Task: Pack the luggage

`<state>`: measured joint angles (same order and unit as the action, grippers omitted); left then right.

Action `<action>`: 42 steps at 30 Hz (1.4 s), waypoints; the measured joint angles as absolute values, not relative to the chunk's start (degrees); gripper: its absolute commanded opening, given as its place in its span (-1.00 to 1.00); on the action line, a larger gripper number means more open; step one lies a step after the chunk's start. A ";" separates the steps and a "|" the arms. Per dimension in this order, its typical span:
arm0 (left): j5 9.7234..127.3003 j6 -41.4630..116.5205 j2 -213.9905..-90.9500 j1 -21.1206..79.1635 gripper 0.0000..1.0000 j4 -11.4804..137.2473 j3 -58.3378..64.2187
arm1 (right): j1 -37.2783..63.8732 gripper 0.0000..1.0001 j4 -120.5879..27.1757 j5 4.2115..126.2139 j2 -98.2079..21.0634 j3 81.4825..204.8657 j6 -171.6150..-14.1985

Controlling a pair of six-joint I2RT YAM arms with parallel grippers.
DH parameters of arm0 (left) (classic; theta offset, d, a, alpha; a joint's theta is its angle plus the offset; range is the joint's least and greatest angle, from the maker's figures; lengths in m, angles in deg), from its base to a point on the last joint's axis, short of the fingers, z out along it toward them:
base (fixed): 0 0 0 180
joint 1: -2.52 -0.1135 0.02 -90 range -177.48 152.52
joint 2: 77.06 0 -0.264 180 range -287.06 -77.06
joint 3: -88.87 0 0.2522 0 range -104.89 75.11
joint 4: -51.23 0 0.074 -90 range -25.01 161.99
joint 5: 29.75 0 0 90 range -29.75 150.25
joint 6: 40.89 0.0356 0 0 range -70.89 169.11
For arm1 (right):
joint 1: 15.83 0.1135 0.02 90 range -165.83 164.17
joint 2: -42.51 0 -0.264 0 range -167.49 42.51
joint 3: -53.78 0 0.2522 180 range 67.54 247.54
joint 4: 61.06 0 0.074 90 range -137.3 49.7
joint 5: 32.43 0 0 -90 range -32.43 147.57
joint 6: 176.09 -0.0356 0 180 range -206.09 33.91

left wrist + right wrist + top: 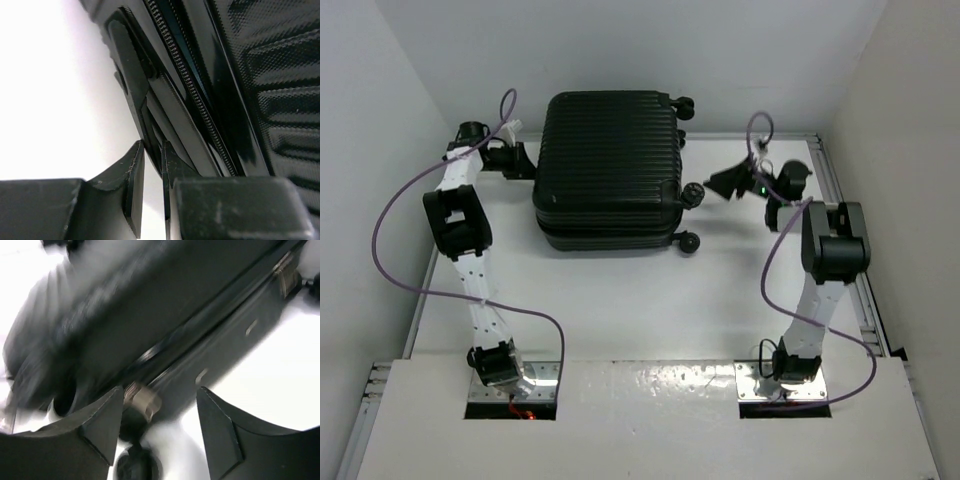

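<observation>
The whole view is blurred. The luggage [165,315] fills the upper part: a black shell whose seam runs diagonally from lower left to upper right. The right gripper [160,396] stands just short of the luggage's lower-left corner, jaws apart and holding nothing. At that corner sits a greyish wheel mount [143,401] with a black wheel [133,424] under it (a second wheel [135,466] shows lower still). Below and right of the luggage lies the white table [265,375].

White table [650,300]; plain white walls [720,50] enclose it on three sides
</observation>
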<state>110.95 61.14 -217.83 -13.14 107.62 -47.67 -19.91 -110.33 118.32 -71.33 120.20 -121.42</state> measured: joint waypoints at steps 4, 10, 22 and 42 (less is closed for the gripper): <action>107.93 63.09 -220.92 -13.29 -0.89 109.83 -54.84 | -21.63 -0.19 -118.04 120.57 -83.14 135.50 -144.53; 106.99 65.77 -220.33 -13.86 -0.89 107.23 -53.77 | -21.28 -0.39 -120.34 125.86 -102.63 155.48 -174.45; 107.47 68.53 -219.23 -13.88 -0.92 105.67 -51.67 | -9.70 -0.24 -121.91 141.73 -101.10 151.33 -180.24; 110.03 68.40 -220.76 -14.47 -1.00 106.99 -53.70 | -7.86 0.38 -121.82 143.26 -99.66 141.84 -170.71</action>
